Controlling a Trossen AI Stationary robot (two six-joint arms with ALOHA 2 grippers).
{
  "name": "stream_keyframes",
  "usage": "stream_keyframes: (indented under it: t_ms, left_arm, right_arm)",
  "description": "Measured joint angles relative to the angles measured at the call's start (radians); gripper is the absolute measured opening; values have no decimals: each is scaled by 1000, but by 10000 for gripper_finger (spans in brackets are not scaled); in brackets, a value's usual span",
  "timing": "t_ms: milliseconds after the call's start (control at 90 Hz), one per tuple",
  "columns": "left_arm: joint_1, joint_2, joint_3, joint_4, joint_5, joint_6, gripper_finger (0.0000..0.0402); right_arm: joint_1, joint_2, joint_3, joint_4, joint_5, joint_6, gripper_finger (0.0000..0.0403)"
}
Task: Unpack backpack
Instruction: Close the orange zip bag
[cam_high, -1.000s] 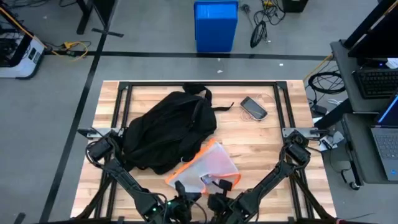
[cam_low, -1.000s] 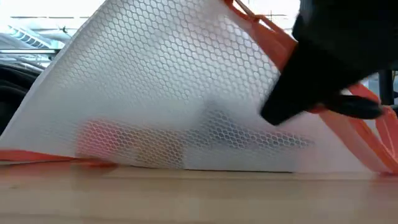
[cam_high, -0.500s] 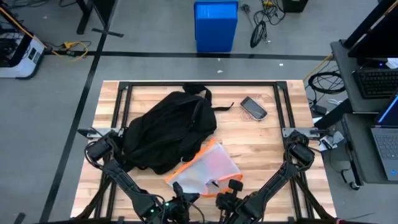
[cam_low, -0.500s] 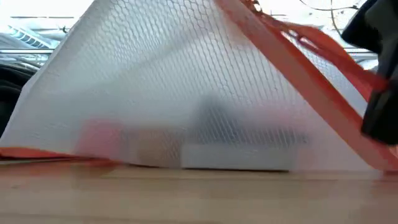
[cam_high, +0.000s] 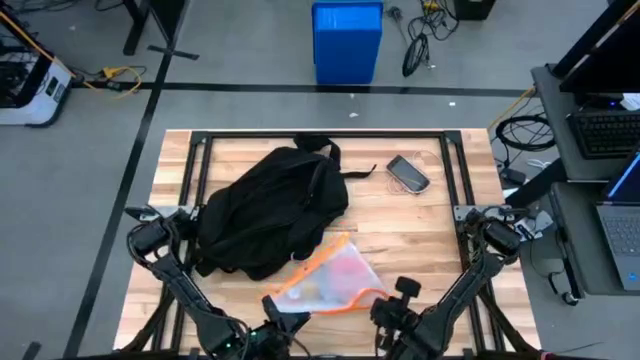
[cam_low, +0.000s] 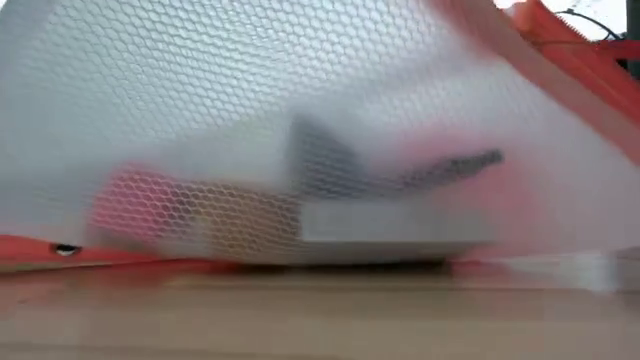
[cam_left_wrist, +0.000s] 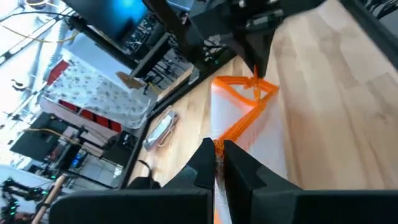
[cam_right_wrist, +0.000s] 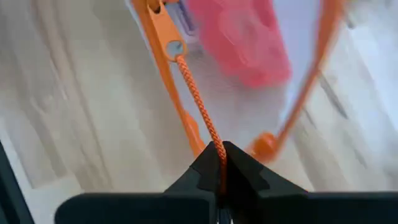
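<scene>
High view: the wooden counter (cam_high: 420, 235) is seen whole, and only here is the backpack (cam_high: 265, 210) shown, a black mass lying on the counter's left half, close to the left claw and touching the far edge of the pouch. The mesh pouch (cam_high: 325, 280), white with orange trim, lies between the two claws near the counter's front edge. A phone (cam_high: 408, 172) is seen far off past the right claw, beside the backpack's top.

In the low view, nearly the whole frame is filled by the pouch's honeycomb mesh (cam_low: 300, 130); through it, blurred red, tan and grey contents can be made out, which the high view gives only as faint colours.

In the left wrist view, the left claw (cam_left_wrist: 219, 163) is seen pressed together on the pouch's orange edge (cam_left_wrist: 245, 121), a grip that cannot be judged from above.

In the right wrist view, the right claw (cam_right_wrist: 221, 163) is pinched on the orange zipper cord (cam_right_wrist: 199, 106), which is drawn taut from the zipper pull (cam_right_wrist: 173, 47); a pink item (cam_right_wrist: 245, 40) is seen inside the pouch beyond it.
</scene>
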Motion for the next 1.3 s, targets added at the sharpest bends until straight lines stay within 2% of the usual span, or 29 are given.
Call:
stream_keyframes:
  t_ms: [333, 611, 1300]
  left_arm:
    - [-4, -1, 0, -2, -26, 0, 0]
    - [-9, -1, 0, -7, -46, 0, 0]
    - [-38, -1, 0, -10, -113, -2, 0]
  right_arm:
    - [55, -75, -1, -238, -31, 151, 0]
    - [93, -124, -1, -336, -38, 232, 0]
    - [121, -137, -1, -341, -125, 270, 0]
